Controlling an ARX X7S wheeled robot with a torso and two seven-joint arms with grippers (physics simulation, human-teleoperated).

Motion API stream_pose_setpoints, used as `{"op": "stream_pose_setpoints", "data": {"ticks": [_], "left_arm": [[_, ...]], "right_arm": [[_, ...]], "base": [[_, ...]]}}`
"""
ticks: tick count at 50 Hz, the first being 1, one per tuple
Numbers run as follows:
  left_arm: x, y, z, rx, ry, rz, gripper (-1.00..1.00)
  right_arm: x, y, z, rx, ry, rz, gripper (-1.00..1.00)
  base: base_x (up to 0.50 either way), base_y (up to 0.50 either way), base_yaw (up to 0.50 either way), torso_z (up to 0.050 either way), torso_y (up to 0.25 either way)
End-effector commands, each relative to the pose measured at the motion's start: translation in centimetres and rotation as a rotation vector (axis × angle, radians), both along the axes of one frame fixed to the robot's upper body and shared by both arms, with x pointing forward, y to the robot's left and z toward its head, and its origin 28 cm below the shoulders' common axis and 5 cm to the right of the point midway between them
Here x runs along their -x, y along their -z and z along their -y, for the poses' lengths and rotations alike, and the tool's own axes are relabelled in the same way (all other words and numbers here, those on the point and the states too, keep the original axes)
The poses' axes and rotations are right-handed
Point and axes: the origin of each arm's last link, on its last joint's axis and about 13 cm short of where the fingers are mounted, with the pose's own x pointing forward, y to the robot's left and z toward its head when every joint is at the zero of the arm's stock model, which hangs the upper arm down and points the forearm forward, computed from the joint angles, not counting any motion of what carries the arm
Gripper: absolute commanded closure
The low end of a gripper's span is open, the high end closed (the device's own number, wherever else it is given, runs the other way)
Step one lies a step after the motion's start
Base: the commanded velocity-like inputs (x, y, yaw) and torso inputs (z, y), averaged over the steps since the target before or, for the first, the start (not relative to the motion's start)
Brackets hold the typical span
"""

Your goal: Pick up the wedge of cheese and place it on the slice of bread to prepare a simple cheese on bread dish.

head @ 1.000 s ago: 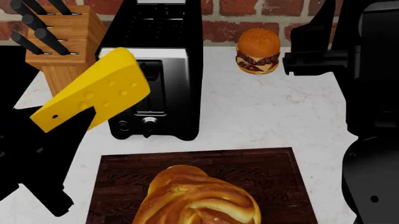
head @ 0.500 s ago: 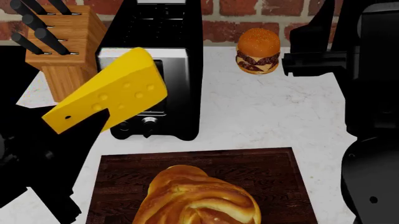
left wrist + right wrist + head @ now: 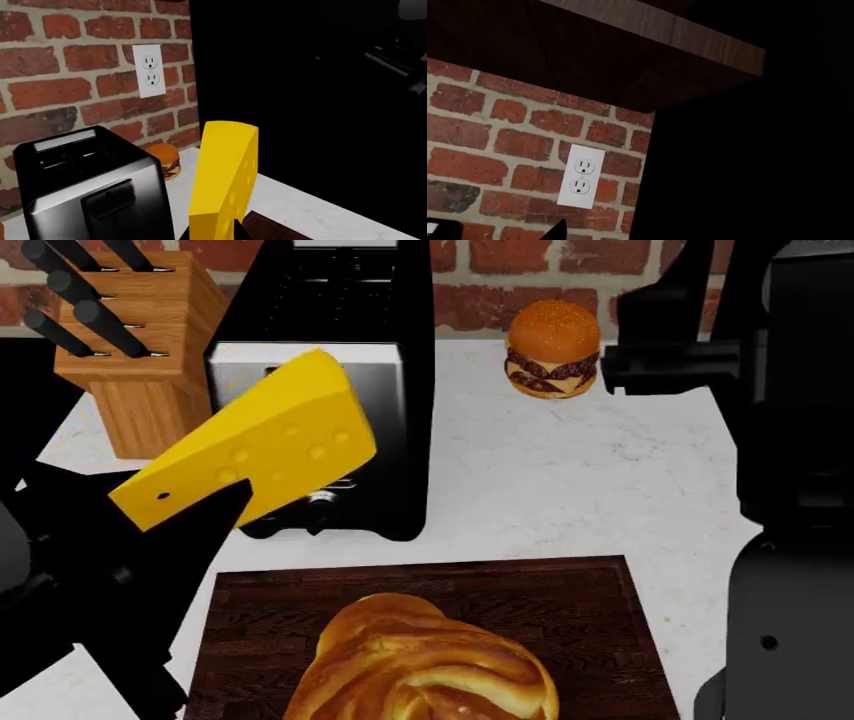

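Wedge of cheese [image 3: 254,458] shifted right, clamped in left jaws, above board

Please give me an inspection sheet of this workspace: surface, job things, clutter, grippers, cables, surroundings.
Surface: white counter; dark cutting board on it.
Job things: wedge of cheese held in the air before the toaster; slice of bread on the board.
Clutter: toaster, knife block, burger.
Grippers: left gripper shut on the cheese; right gripper's jaws not visible.
Cables: nothing seen.
Surroundings: brick wall, outlet.
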Motion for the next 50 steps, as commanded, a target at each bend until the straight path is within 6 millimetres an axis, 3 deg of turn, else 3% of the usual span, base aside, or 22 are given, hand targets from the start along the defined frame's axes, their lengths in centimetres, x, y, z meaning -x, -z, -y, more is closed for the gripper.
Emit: {"op": "stream_pose_setpoints", "data": {"ticks": [1,11,19,50], "left_arm": [[0.4,0.7,-0.7,0.024,-0.048,-0.037,1.00],[0.3,1.2,-0.6,0.053,-0.041,-0.117,1.00],[0.1,1.7,0.0,0.120,0.014,-0.277,1.00],[0.2,2.6,1.5,0.005,0.125,-0.362,1.00]], "right_arm": [[0.2,0.1,0.1,-0.008,0.007,-0.019,-1.00],[0.2,0.1,0.1,-0.006,0.006,-0.019,-1.00],[0.2,0.2,0.1,-0.005,0.006,-0.019,-1.00],[0.2,0.1,0.1,-0.008,0.004,-0.023,-1.00]], "base": [[0.00,0.00,0.00,0.000,0.000],[0.00,0.00,0.00,0.000,0.000],[0.00,0.00,0.00,0.000,0.000],[0.00,0.00,0.00,0.000,0.000]]}}
